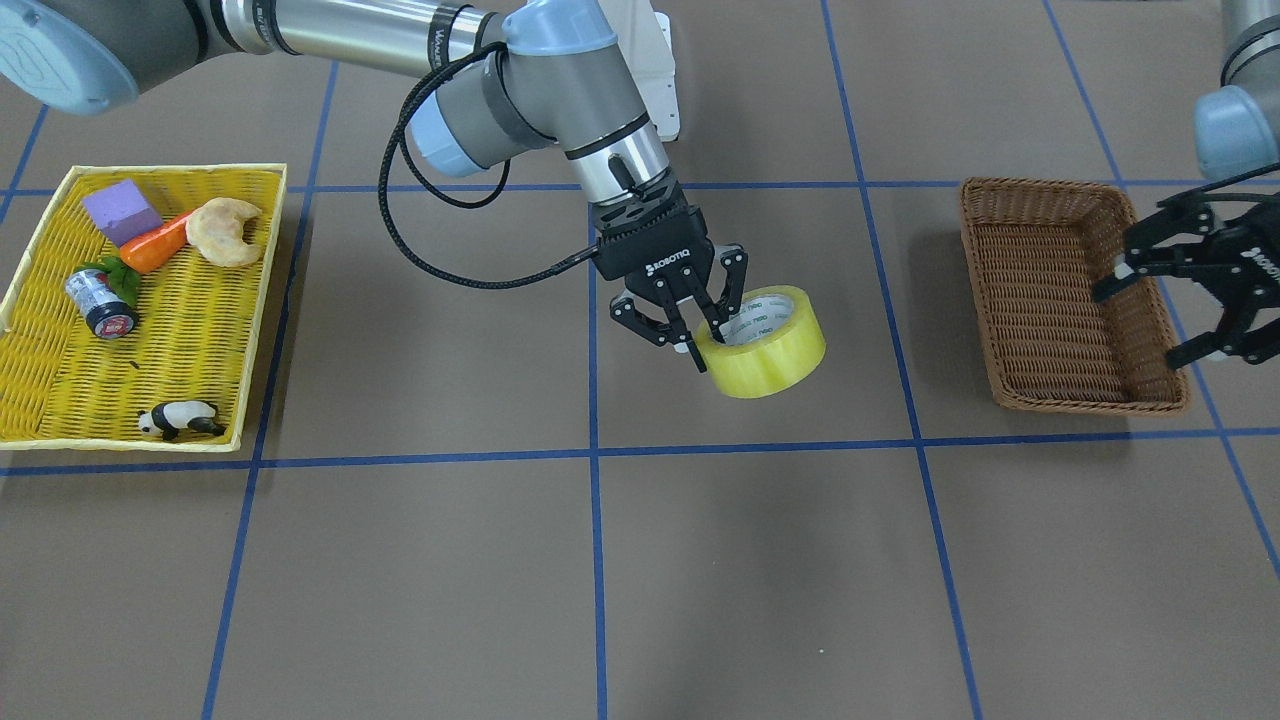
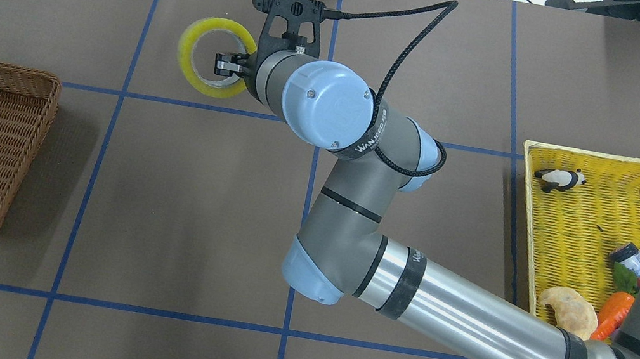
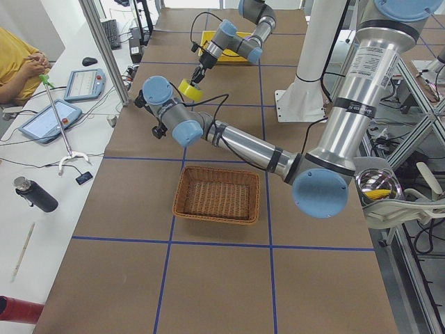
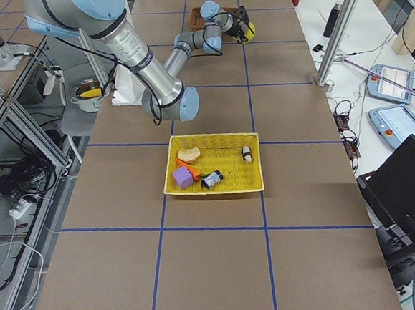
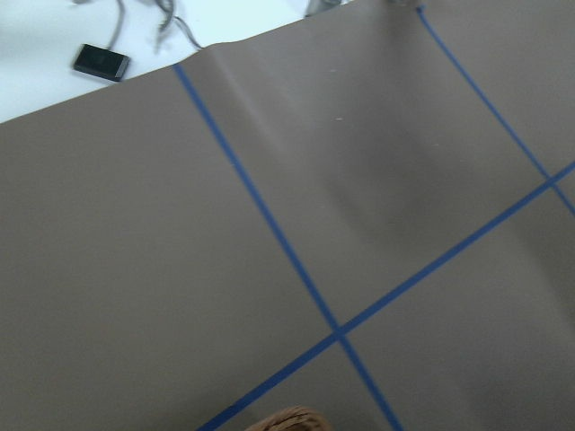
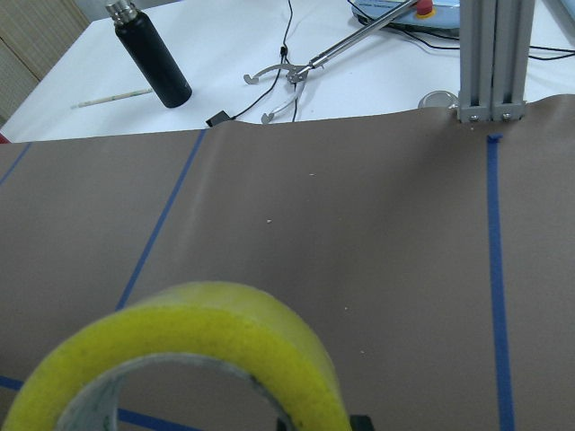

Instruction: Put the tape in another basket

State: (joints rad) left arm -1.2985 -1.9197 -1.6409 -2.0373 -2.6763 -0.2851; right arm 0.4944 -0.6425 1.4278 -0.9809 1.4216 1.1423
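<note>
Mid-table, tape (image 1: 778, 362) in right pincer (image 1: 705, 343), basket (image 1: 1040, 300) apart

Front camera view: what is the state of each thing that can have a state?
tape, tilted, gripped by its wall.
right gripper, shut on the tape, one finger inside the core.
left gripper, open, holding nothing.
brown basket, empty.
yellow basket, holding several small things.
small can, lying on its side.
</note>
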